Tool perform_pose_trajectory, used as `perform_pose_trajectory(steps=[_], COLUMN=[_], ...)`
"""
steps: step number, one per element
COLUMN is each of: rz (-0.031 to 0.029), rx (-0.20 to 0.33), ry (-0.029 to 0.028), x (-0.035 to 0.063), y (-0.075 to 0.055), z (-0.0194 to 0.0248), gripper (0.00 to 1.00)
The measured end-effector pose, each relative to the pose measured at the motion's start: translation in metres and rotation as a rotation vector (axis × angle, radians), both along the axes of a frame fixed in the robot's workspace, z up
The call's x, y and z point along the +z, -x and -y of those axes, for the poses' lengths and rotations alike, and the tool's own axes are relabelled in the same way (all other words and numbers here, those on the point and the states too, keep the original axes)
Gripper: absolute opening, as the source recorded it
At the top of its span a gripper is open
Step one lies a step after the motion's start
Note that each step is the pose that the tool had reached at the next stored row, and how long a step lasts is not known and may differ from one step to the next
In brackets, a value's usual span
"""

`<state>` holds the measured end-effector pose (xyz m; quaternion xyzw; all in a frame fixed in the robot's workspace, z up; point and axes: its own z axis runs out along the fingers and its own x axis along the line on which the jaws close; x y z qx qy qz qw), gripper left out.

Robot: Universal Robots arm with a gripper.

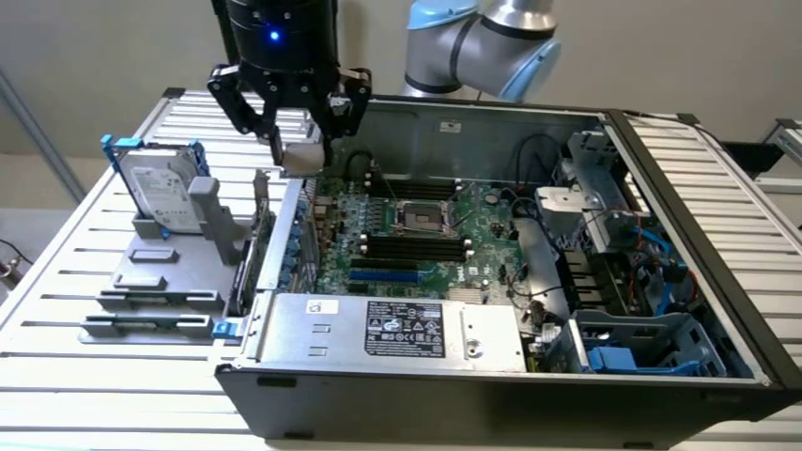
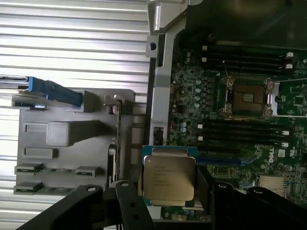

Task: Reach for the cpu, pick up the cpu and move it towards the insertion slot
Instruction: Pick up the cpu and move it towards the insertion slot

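On the exterior view's left, the hard drive [image 1: 161, 193] stands upright in the grey holder [image 1: 169, 272] on the slatted desk [image 1: 75, 282], well apart from me. Next along, my pincer [image 1: 302, 158] hangs above the left wall of the open case [image 1: 501, 395], and I've got the cpu [image 1: 300, 158] pinched between my fingers [image 1: 267, 117], held off the desk and off the board. In the wrist view the cpu [image 2: 169, 178] sits right between my dark fingers [image 2: 127, 203], its silvery lid with printed text facing the camera and green edging showing round it; the holder [image 2: 72, 143] lies to one side of it, the case wall [image 2: 160, 72] runs beside it. Further right in the exterior view, inside the case, the green motherboard [image 1: 401, 235] lies flat, and on it the slot [image 1: 422, 219] with its shiny frame and dark centre, well apart from my chip. In the wrist view the slot [image 2: 247, 97] sits between banks of black memory slots [image 2: 242, 132]. Far right, black cables [image 1: 551, 160] and blue drive bays [image 1: 640, 348].
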<state>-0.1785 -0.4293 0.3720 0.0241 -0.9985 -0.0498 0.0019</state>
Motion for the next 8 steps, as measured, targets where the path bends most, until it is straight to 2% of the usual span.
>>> perform_pose_trajectory(steps=[8], rz=[-0.0001], rx=[0.0], ry=[-0.0019], x=[0.0], y=[-0.036], z=[-0.0001], gripper=[0.54])
